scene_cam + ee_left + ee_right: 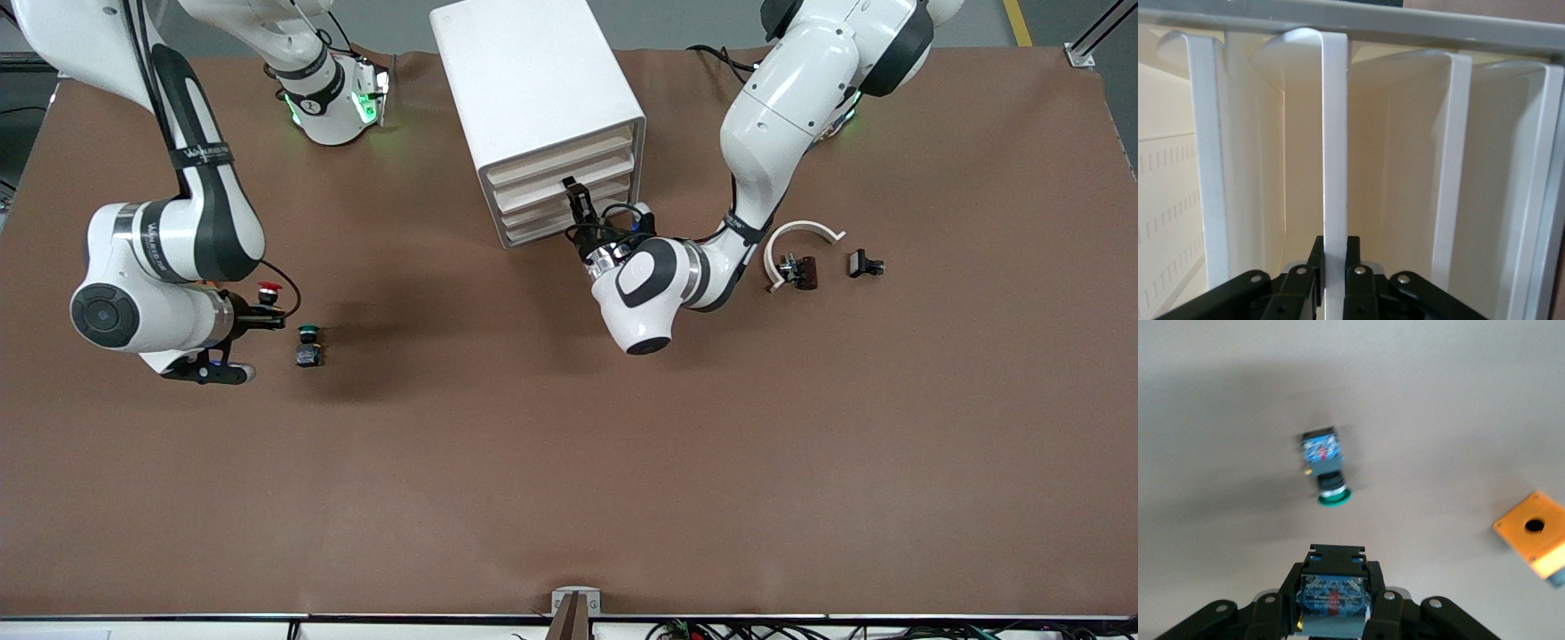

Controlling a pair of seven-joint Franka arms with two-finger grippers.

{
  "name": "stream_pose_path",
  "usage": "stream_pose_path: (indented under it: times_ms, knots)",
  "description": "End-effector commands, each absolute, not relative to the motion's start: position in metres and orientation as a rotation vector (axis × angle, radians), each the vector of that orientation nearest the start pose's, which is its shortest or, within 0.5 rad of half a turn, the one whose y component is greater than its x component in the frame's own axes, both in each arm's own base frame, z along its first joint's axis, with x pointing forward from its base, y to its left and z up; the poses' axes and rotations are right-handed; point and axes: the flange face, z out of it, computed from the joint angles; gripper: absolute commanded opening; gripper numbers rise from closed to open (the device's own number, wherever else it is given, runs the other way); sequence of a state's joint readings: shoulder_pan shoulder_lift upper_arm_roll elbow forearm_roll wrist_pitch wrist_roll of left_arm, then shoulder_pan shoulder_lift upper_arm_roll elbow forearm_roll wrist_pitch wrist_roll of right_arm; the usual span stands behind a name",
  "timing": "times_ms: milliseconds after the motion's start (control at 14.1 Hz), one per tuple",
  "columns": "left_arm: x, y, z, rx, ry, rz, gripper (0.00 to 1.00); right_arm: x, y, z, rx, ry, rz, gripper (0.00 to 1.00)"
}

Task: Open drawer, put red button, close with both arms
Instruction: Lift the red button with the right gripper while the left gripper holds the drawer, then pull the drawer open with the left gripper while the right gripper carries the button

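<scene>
**My two grippers at work: one on a drawer front, one carrying the red button**

My left gripper is pressed up to the face of the white cabinet, its fingers pinched tight on the thin front lip of one drawer. In the front view that drawer is the third from the top of the four alike, and all four sit flush in the cabinet. My left arm comes in from the cabinet's four o'clock, forearm low over the brown table.

My right gripper hangs over the table toward the right arm's end, at about eight o'clock from the cabinet. Its jaws are clamped on the dark body of the red button, the red cap showing just above the fingers. The right wrist view shows the blue-black block squeezed between both pads.

A green-capped button lies on its side on the table, at five o'clock from my right gripper and near it. An orange cube with a hole shows in the right wrist view only.

At the left arm's end, at four o'clock from the cabinet, a white curved piece rests with a small dark part against it; a second small dark part lies just beside, apart.
</scene>
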State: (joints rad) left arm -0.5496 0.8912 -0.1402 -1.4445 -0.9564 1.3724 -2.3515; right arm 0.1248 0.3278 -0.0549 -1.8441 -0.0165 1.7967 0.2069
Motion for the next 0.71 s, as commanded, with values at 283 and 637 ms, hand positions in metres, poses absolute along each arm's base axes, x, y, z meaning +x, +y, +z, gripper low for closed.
stream_pose_path:
  times_ms: [283,637]
  knots:
    - [0.489,-0.430,0.194,-1.028,-1.758,1.326,0.00,0.575,0.151,0.419,-3.201,0.499,0.647,0.21]
    - [0.525,-0.400,0.201,-1.020,-1.858,1.312,0.00,0.545,0.267,0.450,-3.153,0.868,0.579,0.21]
